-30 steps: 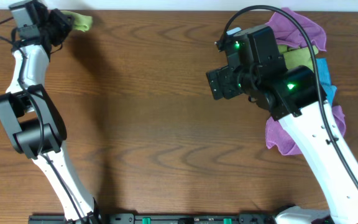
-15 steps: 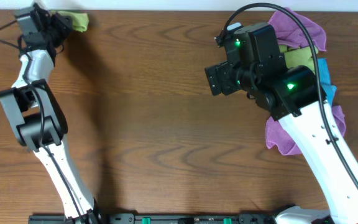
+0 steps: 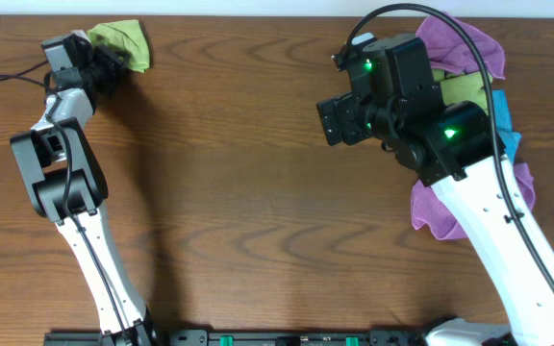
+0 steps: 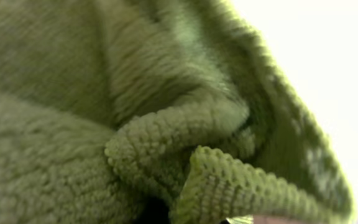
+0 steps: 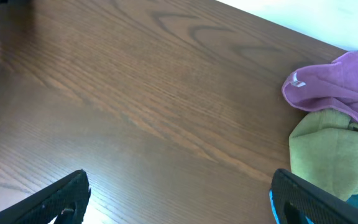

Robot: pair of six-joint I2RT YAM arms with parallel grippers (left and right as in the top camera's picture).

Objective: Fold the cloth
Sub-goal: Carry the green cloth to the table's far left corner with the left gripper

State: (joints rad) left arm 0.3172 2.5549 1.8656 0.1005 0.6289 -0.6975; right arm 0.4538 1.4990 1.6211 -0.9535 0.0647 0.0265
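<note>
A: Item 1, cloth: location?
B: Far-left bench corner, bunched and clamped in left jaws (likely for laying down on the bench). Right jaws gape empty mid-bench, probably awaiting a corner.

Left arm reached far forward; left gripper was closed tight on the cloth, bunched between its jaws. Right arm was raised; right gripper stood with jaws spread wide.
</note>
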